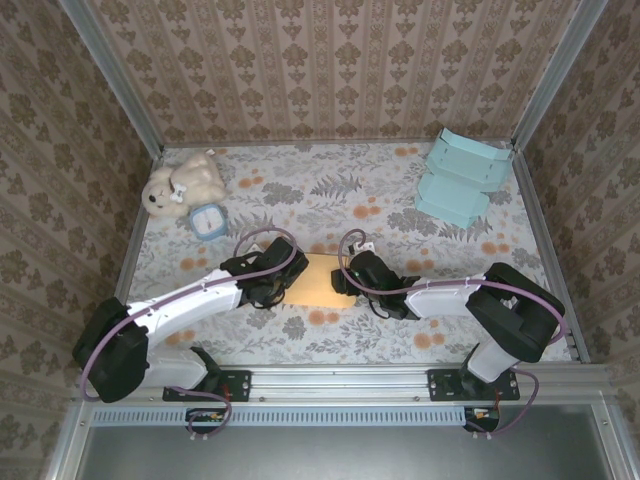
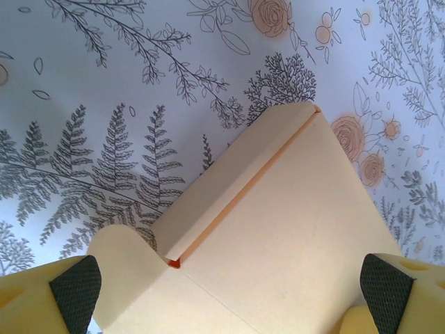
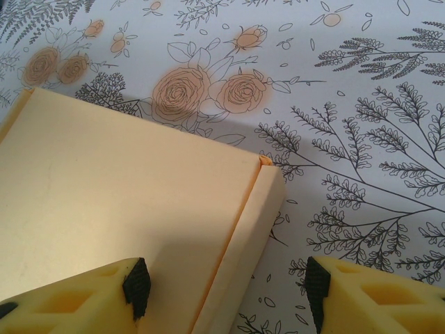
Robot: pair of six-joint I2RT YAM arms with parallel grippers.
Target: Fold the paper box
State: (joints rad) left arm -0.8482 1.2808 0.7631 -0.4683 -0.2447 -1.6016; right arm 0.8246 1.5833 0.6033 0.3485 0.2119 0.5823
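Lying flat on the bench (image 1: 330,190), the pale-yellow paper box (image 1: 320,283) shows narrow creased edge flaps (image 3: 254,223); left pincer (image 2: 229,292) released wide, right pincer (image 3: 226,285) parted astride one.

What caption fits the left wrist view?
Open left gripper over the flat pale-yellow paper box, one side flap folded over, on floral tablecloth.

Paper box (image 1: 318,283) L+R ends covered from above, cut off in wrist views, blue item (image 1: 208,221) unclear
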